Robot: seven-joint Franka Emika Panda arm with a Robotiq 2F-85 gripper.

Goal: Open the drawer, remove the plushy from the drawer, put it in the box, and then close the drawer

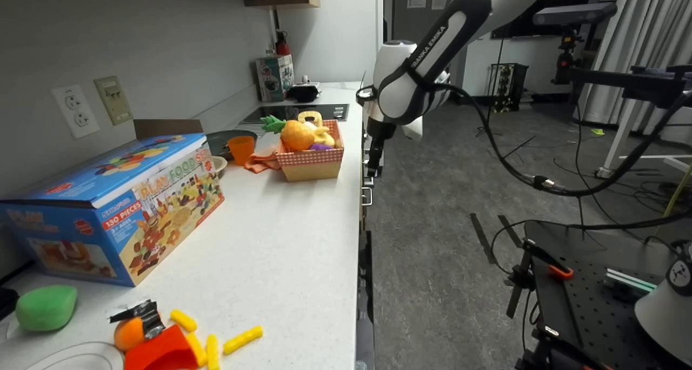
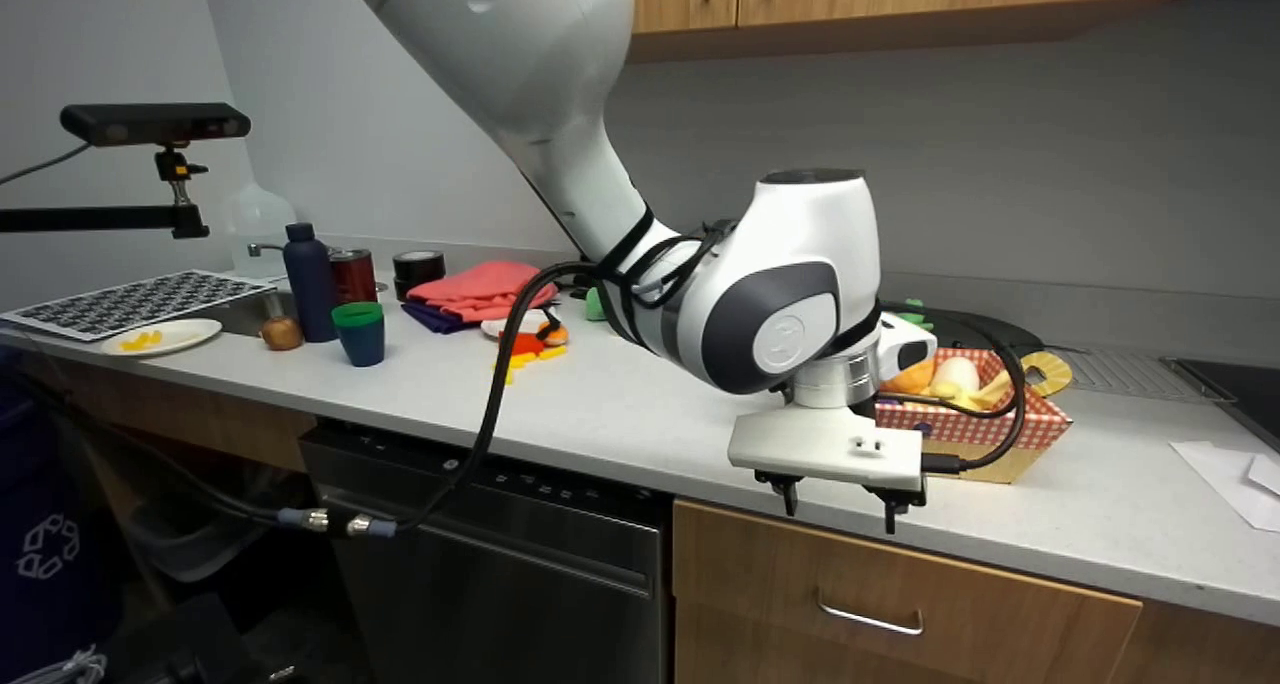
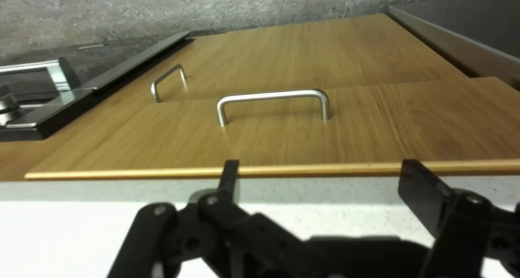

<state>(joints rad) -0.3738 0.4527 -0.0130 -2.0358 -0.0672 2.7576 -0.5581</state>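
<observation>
The drawer (image 2: 740, 574) has a wood front and a silver handle (image 3: 272, 95). It looks closed or almost closed, its front perhaps slightly proud of the door below; its inside is hidden. On the counter stands the box (image 1: 311, 171), a small basket with a red checked rim. Inside it, beside yellow toys, lies a roundish orange toy pineapple with a green leafy top, partly visible behind the arm in an exterior view. My gripper (image 3: 321, 163) hangs pointing down at the counter's front edge, above the handle and apart from it. Its fingers are wide open with nothing between them.
A blue play-food carton (image 1: 135, 207) sits against the wall. Near the box are an orange cup (image 1: 241, 149) and a dark pan. Small loose toys (image 1: 162, 348) lie at the counter's near end. A dishwasher (image 2: 480, 564) adjoins the drawer. A black cable hangs from the arm.
</observation>
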